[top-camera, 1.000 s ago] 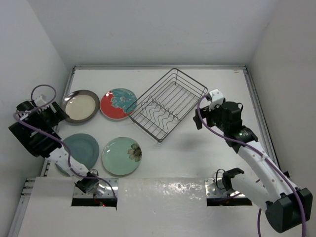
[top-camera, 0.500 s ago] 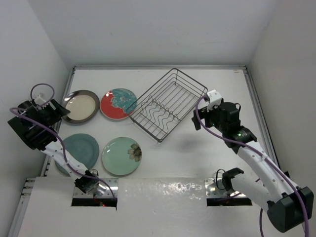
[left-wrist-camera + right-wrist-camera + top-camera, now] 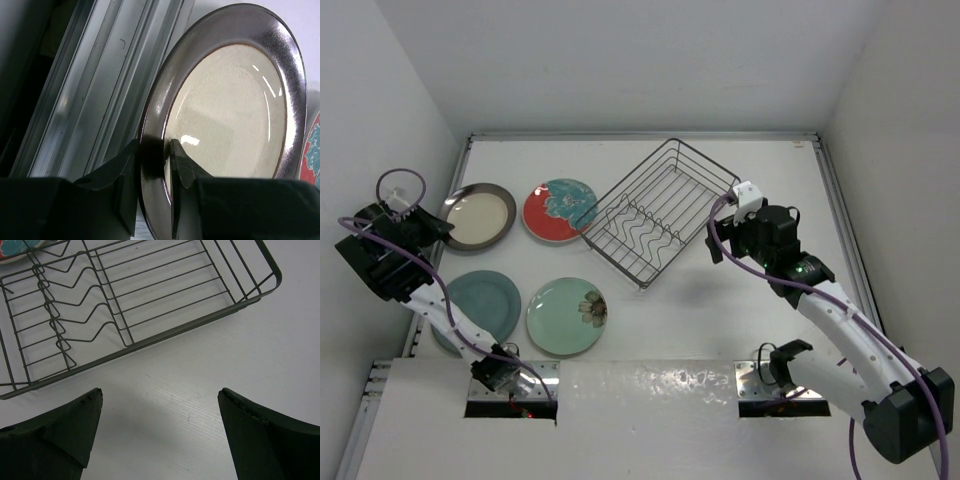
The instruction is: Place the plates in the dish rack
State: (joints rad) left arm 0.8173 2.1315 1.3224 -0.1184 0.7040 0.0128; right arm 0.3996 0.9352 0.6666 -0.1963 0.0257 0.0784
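The cream plate with a dark brown rim [image 3: 480, 217] lies at the table's left edge. My left gripper [image 3: 442, 228] is shut on its near-left rim. In the left wrist view my left gripper [image 3: 154, 145] has one finger under the rim of the cream plate [image 3: 230, 115] and one on its face. The red-and-teal plate [image 3: 560, 210] lies between the cream plate and the dish rack [image 3: 660, 212]. Nearer the arms lies the pale green flower plate [image 3: 567, 315]. My right gripper [image 3: 718, 245] hangs open over bare table beside the rack's near-right side. The right wrist view shows my right gripper [image 3: 160, 395] with nothing in it, just short of the dish rack [image 3: 125, 305].
A grey-blue round disc [image 3: 480, 305] sits left of the pale green plate. A metal rail [image 3: 100, 85] runs along the table's left edge, close beside the cream plate. White walls enclose the table at the back and on both sides.
My left gripper has closed onto the cream plate's rim. The right arm has drifted slightly left toward the rack, still open.
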